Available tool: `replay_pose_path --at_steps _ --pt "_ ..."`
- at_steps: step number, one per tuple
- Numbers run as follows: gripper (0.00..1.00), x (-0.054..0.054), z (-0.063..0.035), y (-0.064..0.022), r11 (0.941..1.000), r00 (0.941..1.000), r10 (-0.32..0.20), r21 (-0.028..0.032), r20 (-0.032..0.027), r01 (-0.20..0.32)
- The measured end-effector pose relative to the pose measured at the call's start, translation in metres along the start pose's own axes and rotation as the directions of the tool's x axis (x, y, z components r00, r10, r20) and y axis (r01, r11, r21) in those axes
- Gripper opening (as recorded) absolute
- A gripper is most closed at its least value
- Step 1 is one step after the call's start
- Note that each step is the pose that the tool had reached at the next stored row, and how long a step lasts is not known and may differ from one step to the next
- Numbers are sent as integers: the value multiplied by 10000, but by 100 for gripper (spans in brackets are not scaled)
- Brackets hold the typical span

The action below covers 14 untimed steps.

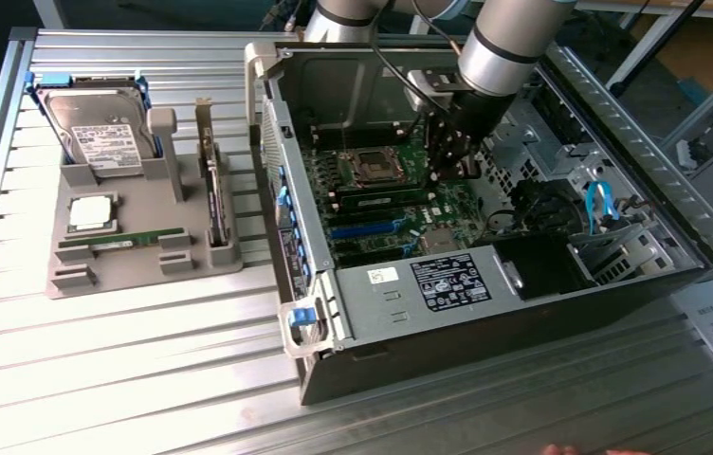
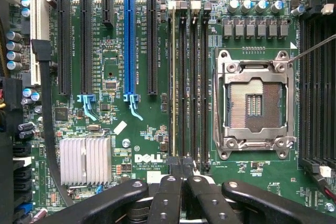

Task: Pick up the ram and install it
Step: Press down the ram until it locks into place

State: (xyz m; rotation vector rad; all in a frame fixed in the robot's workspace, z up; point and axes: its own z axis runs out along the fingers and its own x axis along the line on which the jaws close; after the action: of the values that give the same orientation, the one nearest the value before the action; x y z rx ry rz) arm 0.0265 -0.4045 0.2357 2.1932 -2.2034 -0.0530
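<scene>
The ram (image 2: 173,77) stands on edge in one of the black memory slots (image 2: 192,82) beside the empty processor socket (image 2: 254,103) on the green motherboard. In the exterior view it is a slim stick (image 1: 375,200) below the socket, inside the open computer case (image 1: 484,284). My gripper (image 2: 181,174) hangs over the motherboard with its two black fingers pressed together and nothing between them. The fingertips sit just above one end of the ram; whether they touch it I cannot tell. Seen from outside, the gripper (image 1: 447,172) reaches down into the case from the grey arm.
A grey parts holder (image 1: 141,275) at the exterior view's left carries a hard drive (image 1: 103,133), a square silver processor (image 1: 91,212), another green memory stick (image 1: 120,243) and a dark expansion card (image 1: 213,194). Case walls, the power supply (image 1: 458,280) and cables ring the motherboard.
</scene>
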Motion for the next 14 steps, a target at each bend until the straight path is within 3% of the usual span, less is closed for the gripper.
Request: replay_pose_path --at_steps 14 --pt "10 0 23 -1 10000 10000 1 0 0 -1"
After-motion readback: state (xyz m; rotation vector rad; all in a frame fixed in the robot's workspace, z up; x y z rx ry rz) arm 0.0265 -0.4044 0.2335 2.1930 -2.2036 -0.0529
